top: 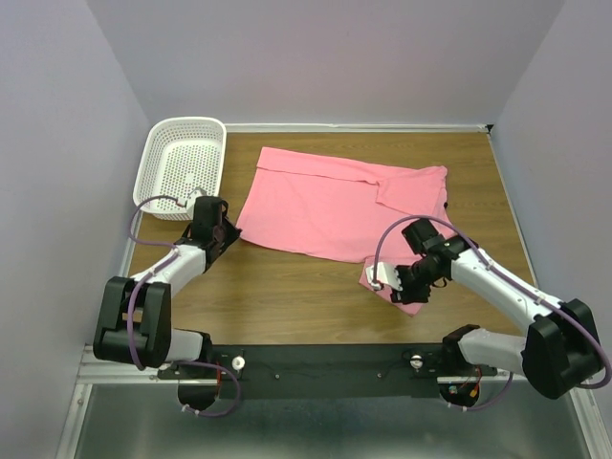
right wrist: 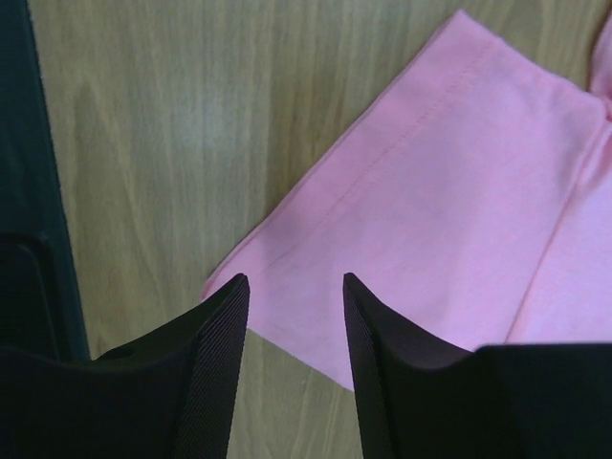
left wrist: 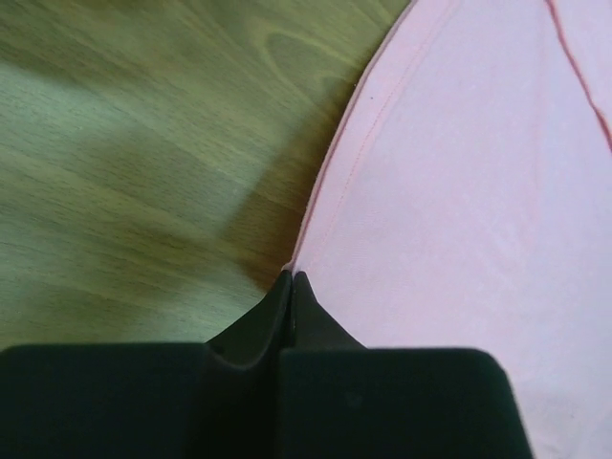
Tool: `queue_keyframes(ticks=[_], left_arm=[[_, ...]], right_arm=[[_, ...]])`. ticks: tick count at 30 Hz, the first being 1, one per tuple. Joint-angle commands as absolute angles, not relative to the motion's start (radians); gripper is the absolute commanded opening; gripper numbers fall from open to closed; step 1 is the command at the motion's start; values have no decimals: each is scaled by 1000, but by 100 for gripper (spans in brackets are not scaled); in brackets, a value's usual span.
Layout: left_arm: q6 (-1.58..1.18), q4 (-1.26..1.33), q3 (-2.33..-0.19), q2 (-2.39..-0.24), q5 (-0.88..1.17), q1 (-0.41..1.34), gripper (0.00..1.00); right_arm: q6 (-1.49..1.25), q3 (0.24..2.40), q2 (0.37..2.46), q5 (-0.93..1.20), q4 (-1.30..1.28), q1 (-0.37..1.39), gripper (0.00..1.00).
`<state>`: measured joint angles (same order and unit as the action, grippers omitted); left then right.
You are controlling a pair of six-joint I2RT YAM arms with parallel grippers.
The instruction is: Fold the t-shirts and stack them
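The salmon-pink t-shirt point(top: 335, 206) lies spread flat on the wooden table, with one sleeve point(top: 413, 304) sticking out toward the near edge on the right. My left gripper point(top: 228, 232) is at the shirt's left corner. In the left wrist view its jaws point(left wrist: 292, 275) are pressed together with the tip of the shirt's hem point(left wrist: 478, 191) caught between them. My right gripper point(top: 400, 287) is open just above the sleeve. In the right wrist view its fingers point(right wrist: 295, 282) straddle the sleeve's near corner point(right wrist: 430, 191), empty.
A white perforated plastic basket point(top: 182, 163) stands at the back left corner, just behind my left arm. The black mounting rail point(top: 316, 359) runs along the near edge and shows at the left of the right wrist view point(right wrist: 19, 143). Bare wood point(top: 287, 296) lies between the arms.
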<state>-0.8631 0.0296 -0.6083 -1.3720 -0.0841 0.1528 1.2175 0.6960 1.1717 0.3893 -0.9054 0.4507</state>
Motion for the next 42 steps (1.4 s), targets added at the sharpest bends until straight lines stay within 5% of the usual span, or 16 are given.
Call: queue_keyframes(ticks=[1,34,40,42], left_arm=[[-821,77,-568,-1322,-61,158,1],[-805,101,-569,-1355,-6,158,1],[-804,101,-568,-1353,-5,158,1],[-802,101,-566,-1351,-6,158,1]], right_arm=[[1301,716,1198,358,-1037,457,49],[1332,614,1348,98,-904,641,44],[1295,604,1339,117,-874,644,26],[1279,610,1306,129,-879,643,3]])
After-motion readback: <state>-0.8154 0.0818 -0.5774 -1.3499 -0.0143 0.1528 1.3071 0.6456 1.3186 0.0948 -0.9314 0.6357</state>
